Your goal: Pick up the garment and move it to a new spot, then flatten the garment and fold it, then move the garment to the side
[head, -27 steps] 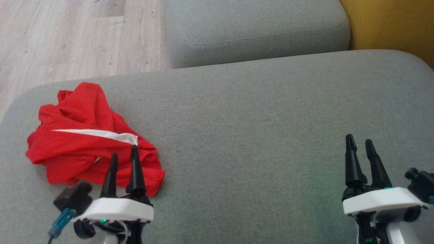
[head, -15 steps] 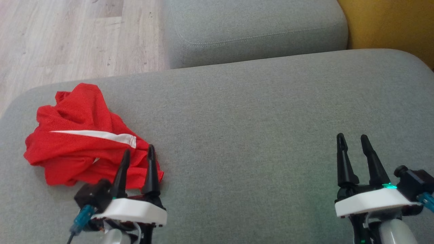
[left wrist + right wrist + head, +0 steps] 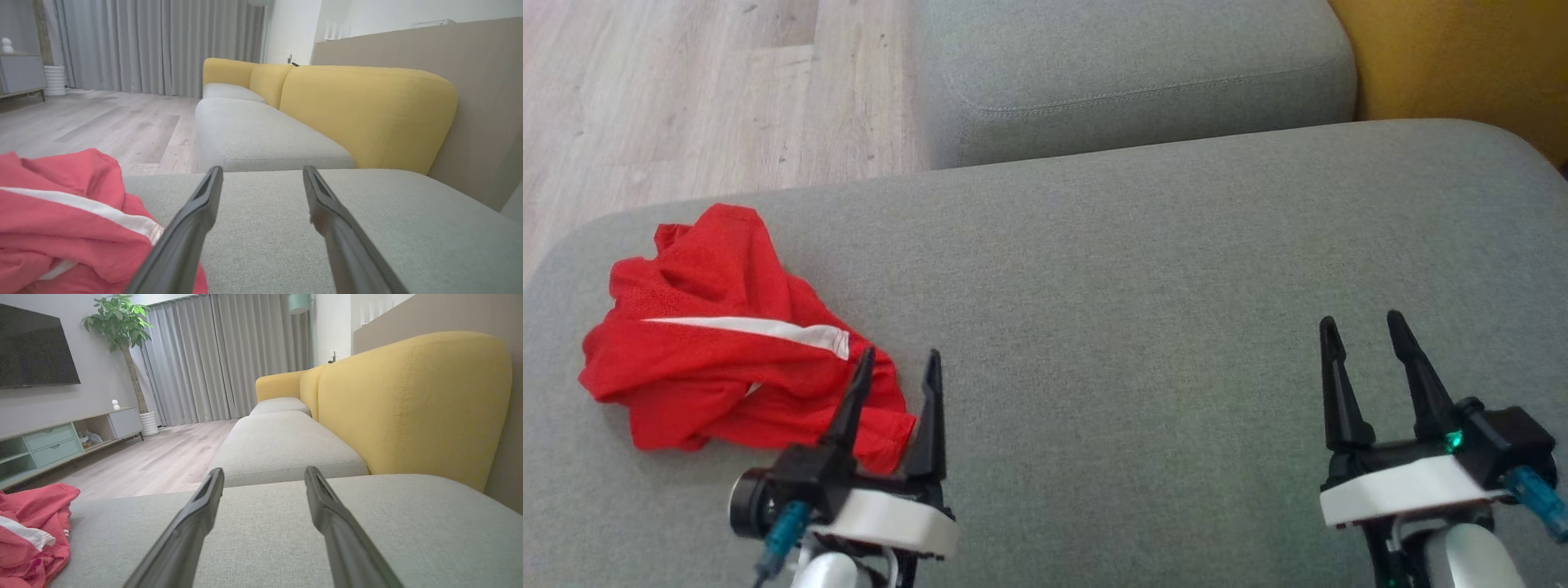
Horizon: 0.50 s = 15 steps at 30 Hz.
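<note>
Garment [image 3: 727, 335] crumpled on cushion [image 3: 1135, 286], left pincer [image 3: 898, 359] beside it, spread

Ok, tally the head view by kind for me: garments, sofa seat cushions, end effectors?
Crumpled red fabric garment with a white stripe: 1
Grey fabric sofa seat cushions: 2 (near cushion, far cushion)
Dark two-fingered end effectors, open: 2 (left end effector, right end effector)
Total: 5

Soft even daylight, faint shadows, sharp head view, wide-angle bending in wrist views, no glare
</note>
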Tool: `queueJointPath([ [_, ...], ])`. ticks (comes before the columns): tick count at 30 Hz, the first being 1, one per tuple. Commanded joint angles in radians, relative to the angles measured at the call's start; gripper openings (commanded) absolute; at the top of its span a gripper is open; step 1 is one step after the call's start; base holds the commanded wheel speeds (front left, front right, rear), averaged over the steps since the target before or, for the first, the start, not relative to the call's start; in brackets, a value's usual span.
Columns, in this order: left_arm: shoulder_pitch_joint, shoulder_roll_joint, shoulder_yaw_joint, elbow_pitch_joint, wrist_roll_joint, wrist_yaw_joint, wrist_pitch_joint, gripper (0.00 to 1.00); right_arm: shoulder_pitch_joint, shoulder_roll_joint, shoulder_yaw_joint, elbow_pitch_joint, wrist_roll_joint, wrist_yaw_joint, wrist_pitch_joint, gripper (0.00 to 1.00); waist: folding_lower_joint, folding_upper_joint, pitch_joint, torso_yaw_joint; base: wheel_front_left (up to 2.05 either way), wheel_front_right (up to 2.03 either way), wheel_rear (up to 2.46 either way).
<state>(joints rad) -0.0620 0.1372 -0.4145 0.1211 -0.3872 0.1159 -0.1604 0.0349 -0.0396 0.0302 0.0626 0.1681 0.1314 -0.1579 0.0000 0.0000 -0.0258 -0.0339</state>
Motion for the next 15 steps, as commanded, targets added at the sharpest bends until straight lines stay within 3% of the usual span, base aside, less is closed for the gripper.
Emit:
queueJointPath([
  [1, -0.066, 0.019, 0.007, -0.04, 0.04, 0.01, -0.015, 1.0, -0.02, -0.009, 0.025, -0.046, -0.041, -0.001, -0.017, 1.0, 0.0, 0.0, -0.001, -0.001, 0.0, 0.0, 0.0],
  [12, -0.092, 0.045, -0.076, -0.026, 0.188, 0.06, -0.047, 1.0, -0.014, -0.009, 0.045, -0.057, -0.206, -0.001, -0.049, 1.0, 0.0, 0.0, -0.005, -0.002, 0.0, 0.0, 0.0],
  [15, -0.081, 0.02, -0.066, -0.033, 0.16, 0.068, -0.056, 1.0, -0.01, -0.01, 0.047, -0.057, -0.187, -0.001, -0.058, 1.0, 0.0, 0.0, -0.007, 0.0, 0.0, 0.0, 0.0],
])
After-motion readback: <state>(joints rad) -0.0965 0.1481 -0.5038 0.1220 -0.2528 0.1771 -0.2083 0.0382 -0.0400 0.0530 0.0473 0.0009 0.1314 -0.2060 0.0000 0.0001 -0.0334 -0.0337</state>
